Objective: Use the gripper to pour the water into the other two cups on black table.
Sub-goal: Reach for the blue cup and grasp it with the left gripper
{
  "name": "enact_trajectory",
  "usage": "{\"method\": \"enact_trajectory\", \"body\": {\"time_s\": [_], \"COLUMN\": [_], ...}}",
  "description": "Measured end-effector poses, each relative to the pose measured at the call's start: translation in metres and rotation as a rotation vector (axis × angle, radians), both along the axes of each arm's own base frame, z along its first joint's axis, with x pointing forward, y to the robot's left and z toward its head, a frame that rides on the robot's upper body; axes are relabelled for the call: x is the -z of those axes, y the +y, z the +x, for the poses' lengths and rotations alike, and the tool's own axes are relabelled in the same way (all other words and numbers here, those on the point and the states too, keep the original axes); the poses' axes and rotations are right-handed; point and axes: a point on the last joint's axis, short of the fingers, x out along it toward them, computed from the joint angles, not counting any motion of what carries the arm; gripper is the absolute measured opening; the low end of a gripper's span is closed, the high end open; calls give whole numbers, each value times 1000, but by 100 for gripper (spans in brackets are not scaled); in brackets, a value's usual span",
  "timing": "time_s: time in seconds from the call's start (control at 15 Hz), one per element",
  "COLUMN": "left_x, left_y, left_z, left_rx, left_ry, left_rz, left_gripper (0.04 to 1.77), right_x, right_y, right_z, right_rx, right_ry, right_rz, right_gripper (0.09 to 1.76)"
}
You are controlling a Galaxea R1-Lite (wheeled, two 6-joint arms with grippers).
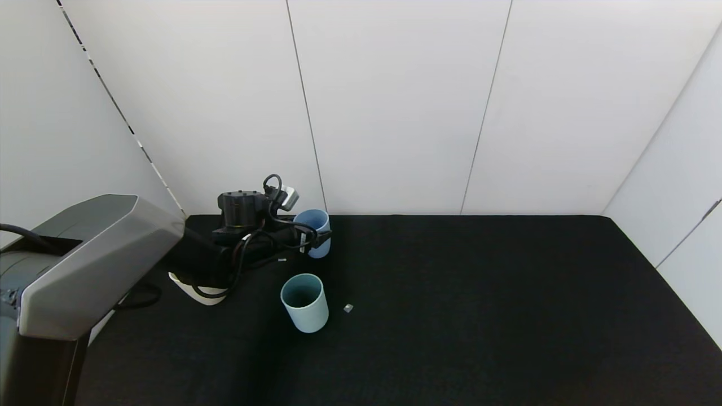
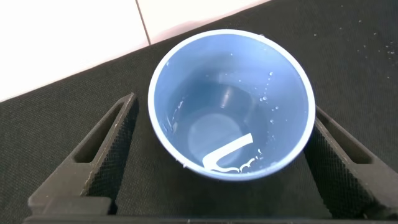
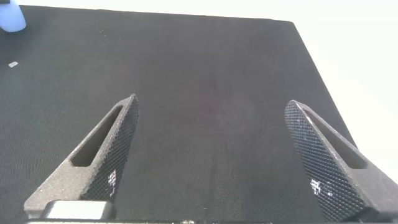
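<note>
Left gripper is at the far left of the black table, close to the back wall, wrapped around the periwinkle-blue cup. In the left wrist view the blue cup sits upright between the 2 fingers. The right finger touches the cup wall; the left one shows a narrow gap, so the jaws are spread around the cup, not clamped on it. The cup stands on the table. There's a little water at its bottom and droplets on the inner wall.

Teal-green cup stands upright on the table just nearer than the blue one, apart from the gripper. Its interior is dark; can't tell if it holds water. A small grey scrap lies on the felt just right of it.

A cream curved shape peeks out at the near left, below the left arm's cables. It's mostly hidden, so can't confirm that it's the beige cup.

Right gripper doesn't show in the head view. Its wrist view shows both fingers wide apart over bare black table, holding nothing. A pale cup is just visible at that frame's edge, well away from the fingers.

Water specks dot the felt near the blue cup in the left wrist view.
</note>
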Motion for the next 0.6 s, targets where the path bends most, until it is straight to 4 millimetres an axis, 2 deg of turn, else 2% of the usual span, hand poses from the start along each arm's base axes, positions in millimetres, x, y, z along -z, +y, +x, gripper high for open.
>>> {"method": "enact_trajectory", "body": {"time_s": [0.47, 0.6], "left_x": [4, 5], "left_y": [-1, -1], "left_z": [7, 8], "left_rx": [-2, -2], "left_ry": [-5, -4], "left_rz": [-8, -11], "left_gripper": [172, 141], "right_x": [0, 0], "right_y": [0, 0], "right_z": [0, 0], "right_rx": [0, 0], "right_ry": [0, 0], "right_rz": [0, 0], "right_gripper": [171, 171]}}
